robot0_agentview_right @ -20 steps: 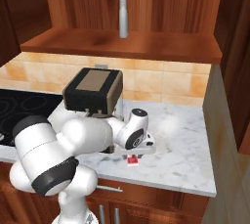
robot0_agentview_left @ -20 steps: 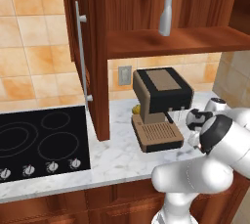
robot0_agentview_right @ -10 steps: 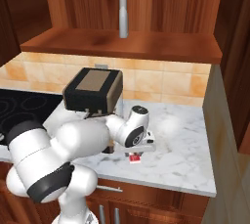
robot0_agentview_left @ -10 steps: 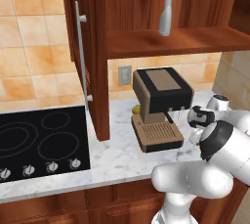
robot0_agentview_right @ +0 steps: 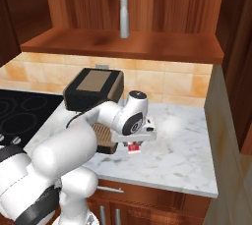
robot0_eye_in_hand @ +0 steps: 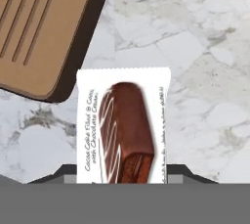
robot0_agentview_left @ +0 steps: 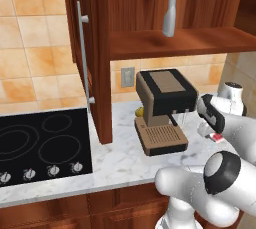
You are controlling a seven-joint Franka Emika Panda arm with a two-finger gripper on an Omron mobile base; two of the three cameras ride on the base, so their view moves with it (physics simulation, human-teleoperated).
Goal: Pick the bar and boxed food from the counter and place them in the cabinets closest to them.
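From the left base view, the white arm sweeps up from the lower right and the gripper (robot0_agentview_left: 214,134) sits at about three o'clock, low over the marble counter (robot0_agentview_left: 120,158), with a sliver of the bar (robot0_agentview_left: 217,137) showing red and white right beneath it. At its nine o'clock stands the coffee machine (robot0_agentview_left: 162,108), and above, on the shelf of the cabinets (robot0_agentview_left: 170,40), a slim grey bottle (robot0_agentview_left: 170,10) stands upright; the black cooktop (robot0_agentview_left: 42,145) lies far off at nine o'clock. Over to the right base view: the gripper (robot0_agentview_right: 134,146) hangs near the centre of the frame, the bar (robot0_agentview_right: 133,147) peeking out under it, held above the counter (robot0_agentview_right: 182,155), the coffee machine (robot0_agentview_right: 93,91) at its ten o'clock. Down to the hand view: the bar (robot0_eye_in_hand: 123,126) is held between the fingers above the marble, running from centre to six o'clock, its wrapper picturing a chocolate bar, with the machine's slatted drip tray (robot0_eye_in_hand: 41,27) at eleven o'clock, just apart. The fingers are closed on the packet.
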